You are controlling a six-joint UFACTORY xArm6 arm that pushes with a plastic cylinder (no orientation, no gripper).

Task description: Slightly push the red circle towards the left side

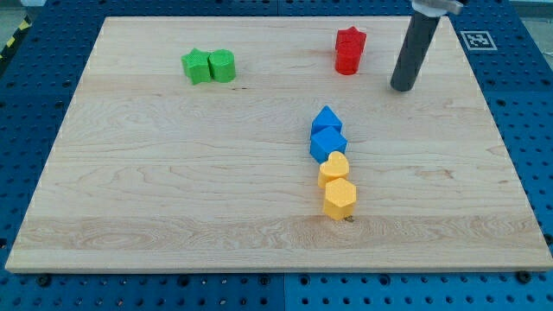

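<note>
Wooden surface (pixel 173 190): my tip (pixel 402 87) rests just right of the red circle block (pixel 347 61), not touching; no hand fitted.

A pale wooden board (pixel 173 190) with visible grain lies on a blue perforated work surface (pixel 518 104), whose rows of small holes frame the board at left, right and near edges. A black-and-white square marker (pixel 478 40) sits on the blue surface at far right. A yellow-and-black striped strip (pixel 12 41) shows at far left. Even light casts soft shadows.
</note>
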